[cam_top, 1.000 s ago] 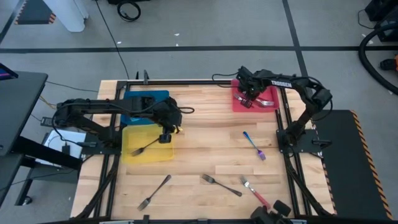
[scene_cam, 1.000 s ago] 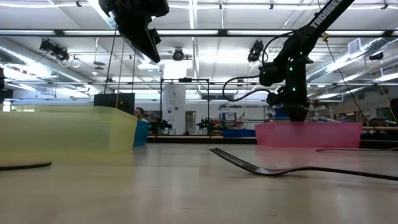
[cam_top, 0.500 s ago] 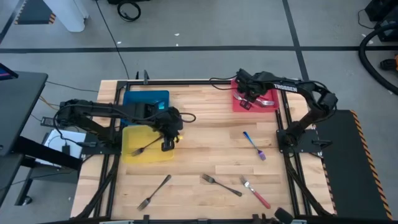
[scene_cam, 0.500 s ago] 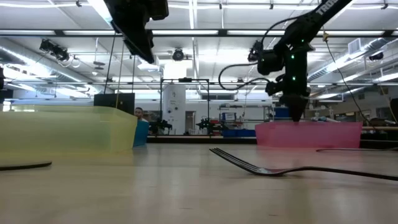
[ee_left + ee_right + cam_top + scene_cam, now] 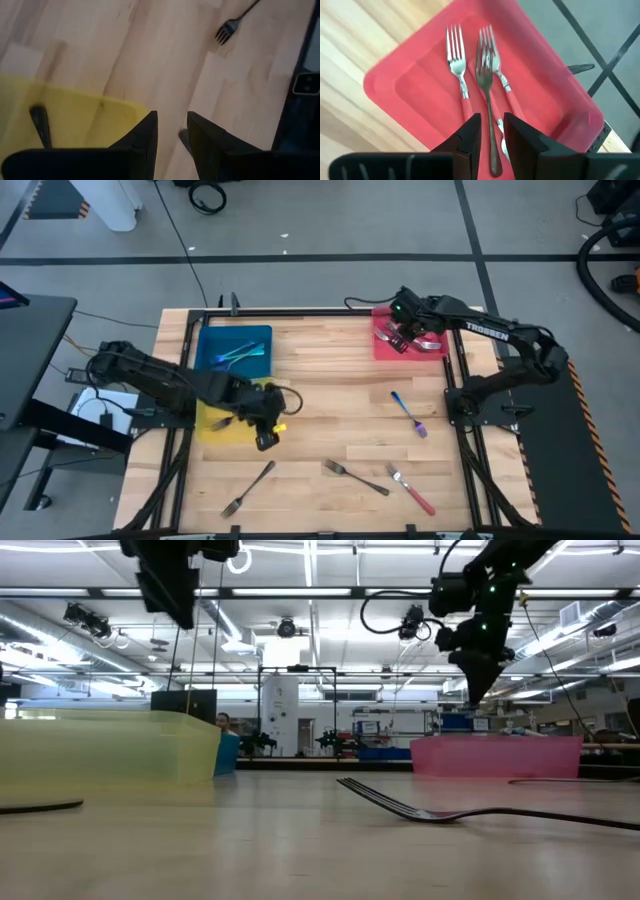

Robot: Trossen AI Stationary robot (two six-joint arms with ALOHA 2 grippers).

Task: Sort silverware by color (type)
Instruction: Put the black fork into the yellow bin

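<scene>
My left gripper [image 5: 266, 440] [image 5: 171, 132] hangs open and empty over the near right corner of the yellow tray [image 5: 205, 425] [image 5: 75, 112], which holds a dark fork [image 5: 40, 122]. My right gripper [image 5: 398, 340] [image 5: 490, 131] hovers open above the red tray [image 5: 378, 352] [image 5: 405, 80]. In it lie three red-handled pieces [image 5: 456, 60] and a darker fork [image 5: 487, 95]. Teal forks [image 5: 235, 356] lie in the blue tray [image 5: 212, 338]. Flat on the table are two grey forks [image 5: 248, 488] [image 5: 355, 477], a red fork [image 5: 412, 490] and a blue fork [image 5: 408, 412].
A black frame [image 5: 455, 395] runs along the table's sides, and both arm bases stand outside it. Bare wood lies between the trays at the table's middle [image 5: 330, 400]. In the low view a grey fork [image 5: 450, 812] lies close in front.
My left gripper has swung from over the yellow tray toward the table's near edge and has rolled about its own axis. My right gripper has risen out of the red tray and now stands well above it.
</scene>
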